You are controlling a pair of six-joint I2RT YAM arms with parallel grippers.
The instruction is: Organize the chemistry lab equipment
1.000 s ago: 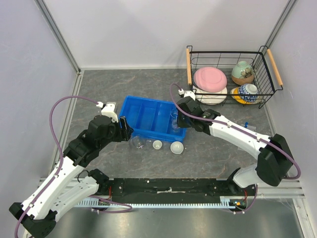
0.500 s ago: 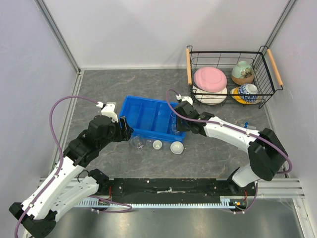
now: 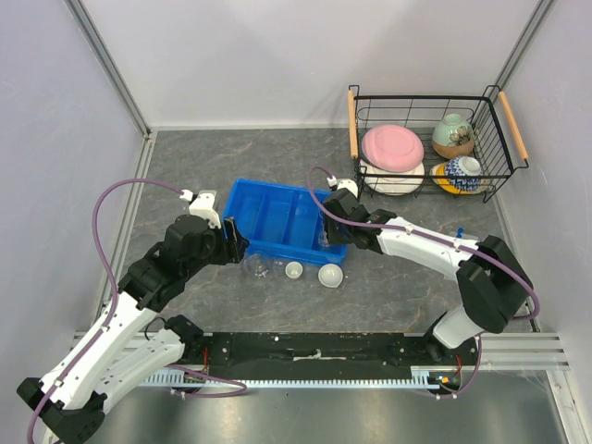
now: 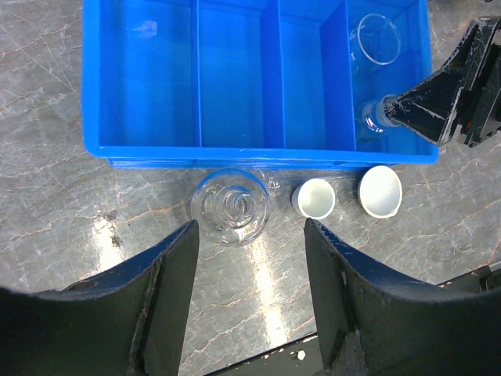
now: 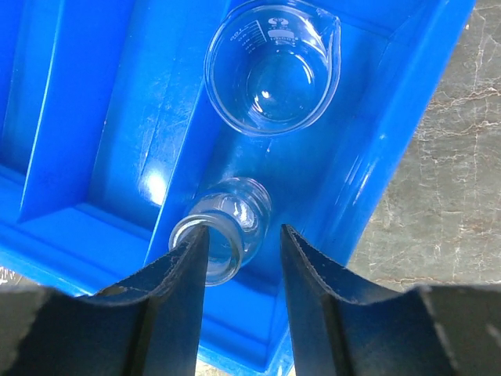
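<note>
A grey marbled table (image 3: 185,166) closed in by pale lilac walls carries everything. At the left, the left pincer (image 4: 250,243) hangs with its jaws wide apart and nothing between them, above a clear beaker (image 4: 232,207) that stands upright on the table just outside the near wall of the blue tray (image 4: 235,154). Beside that beaker sit two little white dishes (image 4: 316,197), also outside the tray. The tray's three left compartments look bare.

The change is at the tray's right end. A second ago the right pincer (image 5: 243,235) was clamped shut and sat higher up. It has since reached down toward the rightmost compartment and its jaws have parted. They now stand above a small clear flask (image 5: 227,215) with a gap showing, so I judge the flask not yet grasped. It lies tilted, with its mouth toward the near wall. A second clear beaker (image 5: 270,66) with printed gradations stands upright just behind it. That makes two glass pieces stowed, with the beaker and dishes still to go in.

At the far right, a wire basket (image 3: 421,92) holds a pink plate (image 3: 392,145) and bowls.
</note>
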